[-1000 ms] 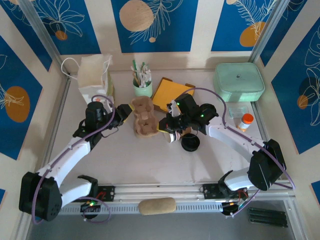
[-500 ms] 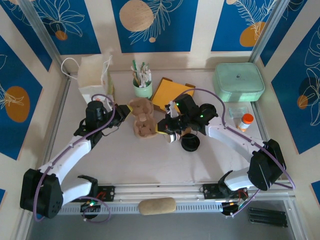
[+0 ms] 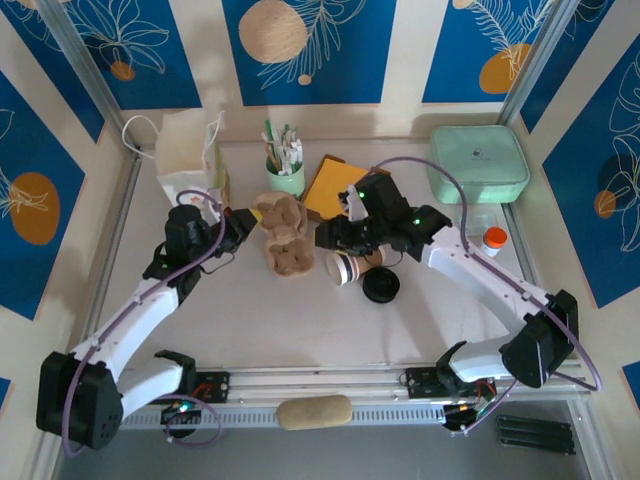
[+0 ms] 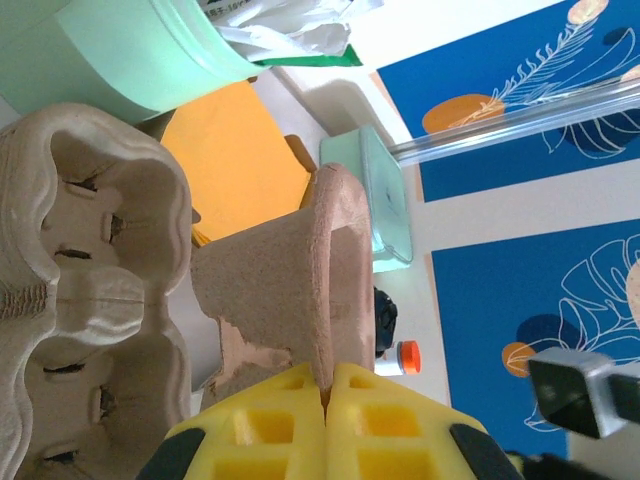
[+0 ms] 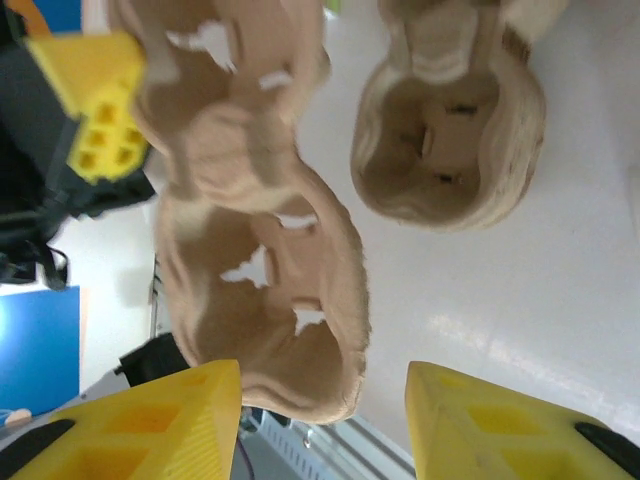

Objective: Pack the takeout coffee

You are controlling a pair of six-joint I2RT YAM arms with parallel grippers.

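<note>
The left claw (image 4: 328,378) is pressed shut on the rim of the pulp carrier (image 3: 283,236), at its 9 o'clock. The right claw (image 5: 322,388) hangs spread at the carrier's 3 o'clock edge, gripping nothing. The coffee cup (image 3: 351,267) lies on its side at the carrier's 4 o'clock, with the black lid (image 3: 381,288) just beyond it. To my eye, the carrier should be held pinned while the cup is taken by its wall, stood upright and lowered straight into a pocket.

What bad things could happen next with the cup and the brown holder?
The takeout coffee cup looks tipped on its side, unheld, so it might roll away from the black lid beside it. The left gripper pinches only a thin edge of the cup carrier, which could tear or slip. The right gripper is open near the carrier and might bump it.
</note>
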